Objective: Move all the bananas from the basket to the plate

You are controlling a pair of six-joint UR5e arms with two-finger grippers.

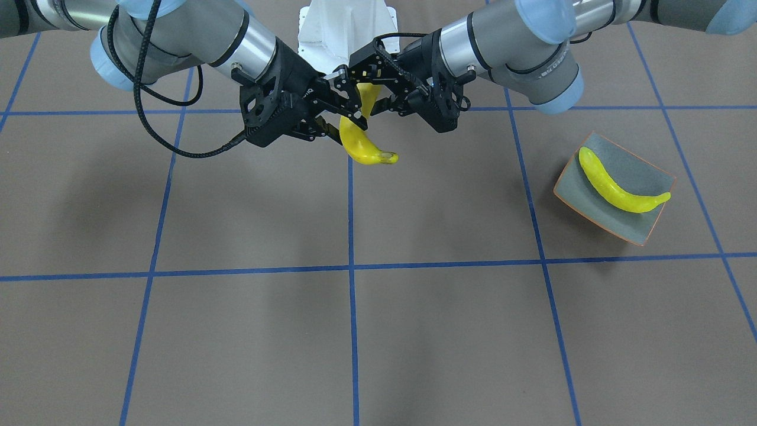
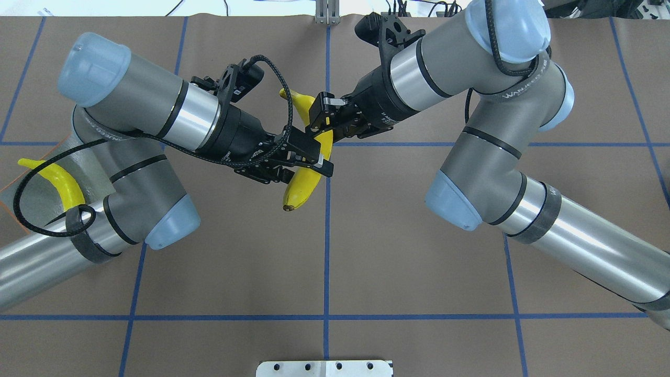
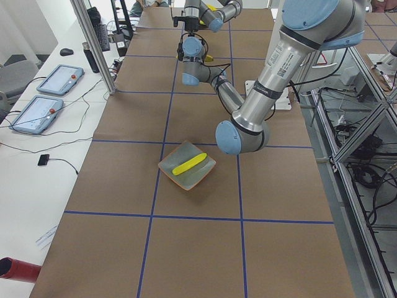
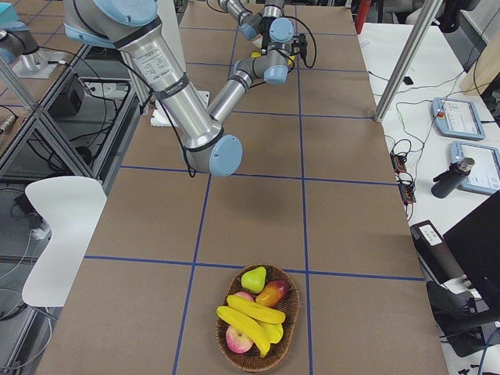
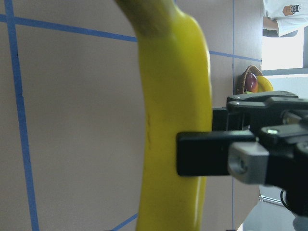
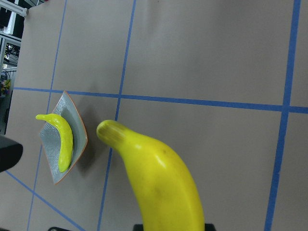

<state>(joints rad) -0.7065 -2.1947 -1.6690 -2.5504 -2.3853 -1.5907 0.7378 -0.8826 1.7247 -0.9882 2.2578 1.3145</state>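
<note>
One banana [image 1: 362, 148] hangs in the air above the tabletop [image 1: 414, 331], pinched by my right fingers [image 2: 320, 111]. My left fingers [image 2: 310, 153] straddle it too, but whether they press it I cannot tell. A second banana [image 1: 615, 189] lies on the plate [image 1: 650, 171] off to my left.

Close banana [image 6: 163, 192] rises from bottom centre, blunt end toward mid-left, over brown table [image 6: 216, 53] crossed by blue tape lines [image 6: 202, 102]; at left, plate [image 6: 49, 154] holds second banana [image 6: 65, 144]; dark blur at left edge.
</note>
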